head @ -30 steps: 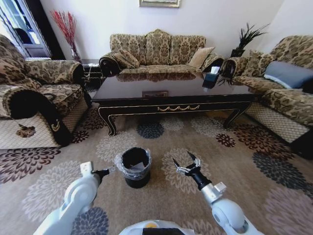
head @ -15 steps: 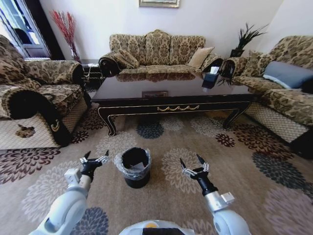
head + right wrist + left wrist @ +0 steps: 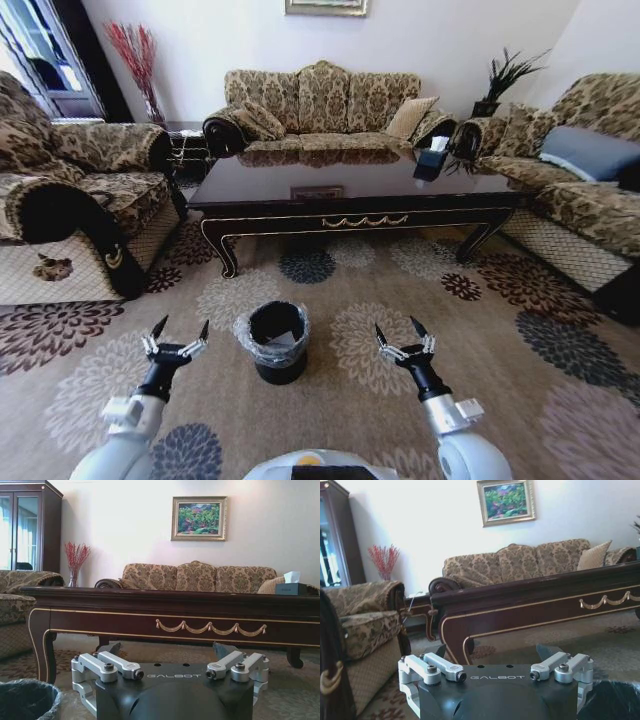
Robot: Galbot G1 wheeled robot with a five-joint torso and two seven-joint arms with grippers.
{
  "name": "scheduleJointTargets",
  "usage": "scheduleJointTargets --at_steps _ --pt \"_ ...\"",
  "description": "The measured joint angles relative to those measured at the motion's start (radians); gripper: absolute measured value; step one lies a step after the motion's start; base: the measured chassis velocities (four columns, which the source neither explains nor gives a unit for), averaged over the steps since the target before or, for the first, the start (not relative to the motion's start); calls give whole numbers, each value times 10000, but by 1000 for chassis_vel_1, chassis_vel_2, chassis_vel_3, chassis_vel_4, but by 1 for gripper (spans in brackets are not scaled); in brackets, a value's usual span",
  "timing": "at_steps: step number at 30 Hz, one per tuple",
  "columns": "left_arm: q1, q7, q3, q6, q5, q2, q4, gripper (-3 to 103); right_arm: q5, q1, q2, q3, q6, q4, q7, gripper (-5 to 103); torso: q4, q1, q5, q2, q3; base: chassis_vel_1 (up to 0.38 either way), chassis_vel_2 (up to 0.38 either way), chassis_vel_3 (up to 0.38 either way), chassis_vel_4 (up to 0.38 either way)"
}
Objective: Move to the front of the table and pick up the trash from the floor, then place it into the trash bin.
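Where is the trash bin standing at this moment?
In the head view the trash bin stands on the patterned carpet in front of the table, between the left tool and the right tool.

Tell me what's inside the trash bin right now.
Inside the trash bin, a pale crumpled piece, likely paper, rests against the liner. The bin's dark depth hides anything lower down.
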Motion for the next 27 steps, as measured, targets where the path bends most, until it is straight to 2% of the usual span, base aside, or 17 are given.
scheduleJointTargets --at_steps 7,27 --pt "335 -140 -36 -303 87 -460 -55 100 -61 195 -249 -32 84 -319 -30 100 1 0 1 0 0 0 0 0 0" --pt "381 -297 153 -190 190 -529 -106 100 134 300 -215 -121 85 -541 -344 100 1 1 0 0 0 0 0 0 0"
